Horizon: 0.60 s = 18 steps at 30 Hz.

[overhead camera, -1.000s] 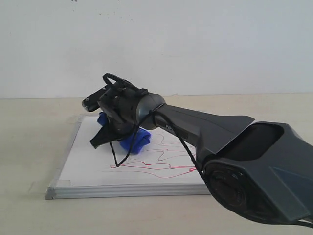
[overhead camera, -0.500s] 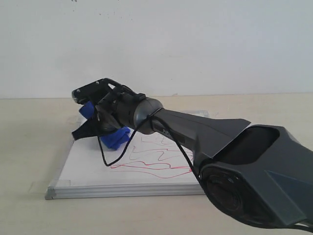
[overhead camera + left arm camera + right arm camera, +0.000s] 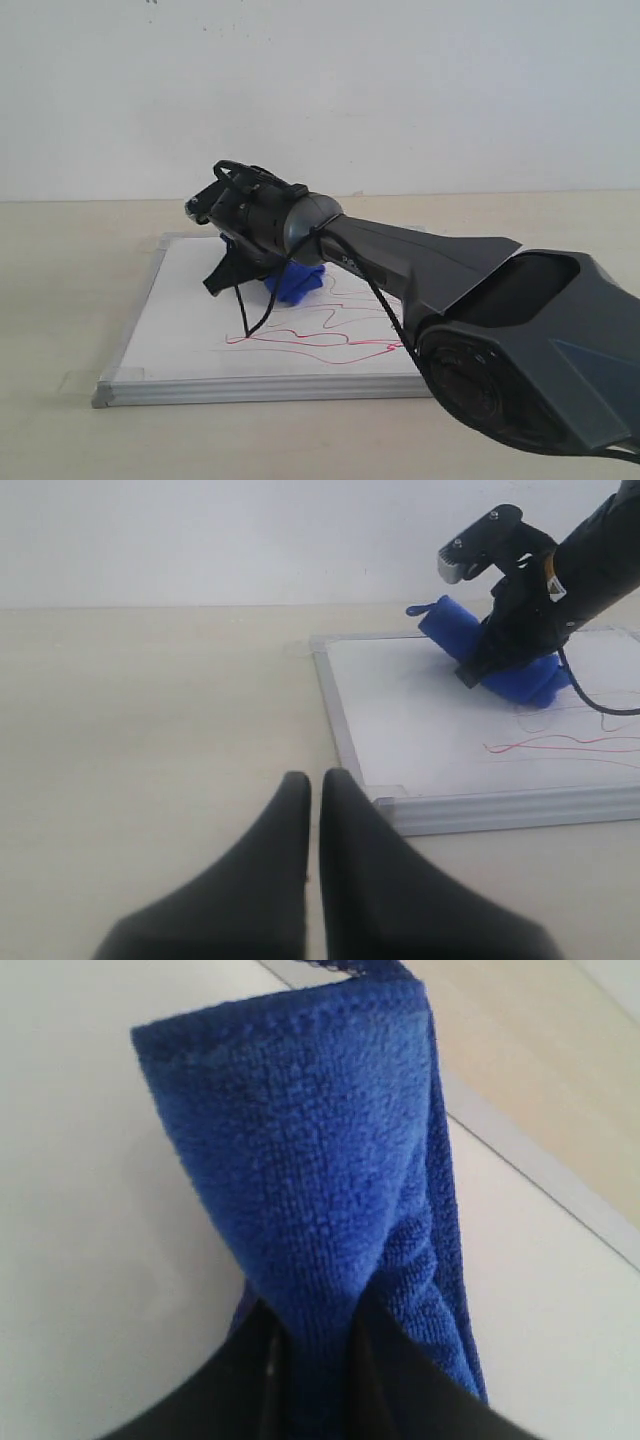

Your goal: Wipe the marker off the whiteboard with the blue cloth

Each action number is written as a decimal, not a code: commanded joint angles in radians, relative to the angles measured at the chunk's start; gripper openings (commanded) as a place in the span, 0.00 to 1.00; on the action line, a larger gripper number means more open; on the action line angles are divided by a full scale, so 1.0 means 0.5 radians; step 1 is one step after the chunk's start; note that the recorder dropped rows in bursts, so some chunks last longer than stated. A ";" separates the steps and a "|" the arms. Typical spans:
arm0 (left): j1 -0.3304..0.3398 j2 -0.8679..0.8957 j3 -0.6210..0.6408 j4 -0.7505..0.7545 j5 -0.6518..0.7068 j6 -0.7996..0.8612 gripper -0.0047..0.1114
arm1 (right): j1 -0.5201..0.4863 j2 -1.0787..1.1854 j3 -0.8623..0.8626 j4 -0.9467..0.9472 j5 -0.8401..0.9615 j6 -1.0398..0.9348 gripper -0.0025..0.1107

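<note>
The whiteboard [image 3: 180,320] lies flat on the table, and the left wrist view shows it too [image 3: 400,710]. Thin red and dark marker lines [image 3: 320,340] cross its near and right part, and they show in the left wrist view as well [image 3: 560,745]. The blue cloth [image 3: 295,283] presses on the board near its middle, held by my right gripper [image 3: 255,282], which is shut on it. In the right wrist view the cloth [image 3: 320,1160] rises from between the right gripper's [image 3: 315,1360] dark fingers. My left gripper [image 3: 315,780] hovers shut and empty over the bare table beside the board's corner.
My right arm's bulky body [image 3: 520,340] hides the board's right side. A black cable [image 3: 245,315] hangs from the wrist over the board. Clear tape [image 3: 85,378] holds the near left corner. The beige table [image 3: 150,730] extends left of the board, and a white wall stands behind it.
My right gripper swept the cloth toward the board's far left corner, then back right to the middle. The scribble near the front looks unchanged.
</note>
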 commanded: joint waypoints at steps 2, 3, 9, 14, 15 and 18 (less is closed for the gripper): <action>-0.004 -0.004 0.008 -0.004 -0.011 -0.010 0.07 | -0.023 -0.006 0.005 -0.114 0.112 0.069 0.02; -0.004 -0.004 0.008 -0.004 -0.011 -0.010 0.07 | -0.023 -0.006 0.005 -0.079 0.053 0.085 0.02; -0.004 -0.004 0.008 -0.004 -0.011 -0.010 0.07 | -0.014 -0.001 0.005 0.600 -0.543 -0.207 0.02; -0.004 -0.004 0.008 -0.004 -0.011 -0.010 0.07 | 0.000 -0.001 0.005 0.549 -0.479 -0.302 0.02; -0.004 -0.004 0.008 -0.004 -0.011 -0.010 0.07 | 0.000 -0.001 0.005 0.480 -0.398 -0.302 0.02; -0.004 -0.004 0.008 -0.004 -0.011 -0.010 0.07 | 0.000 -0.001 0.005 0.209 -0.126 -0.302 0.02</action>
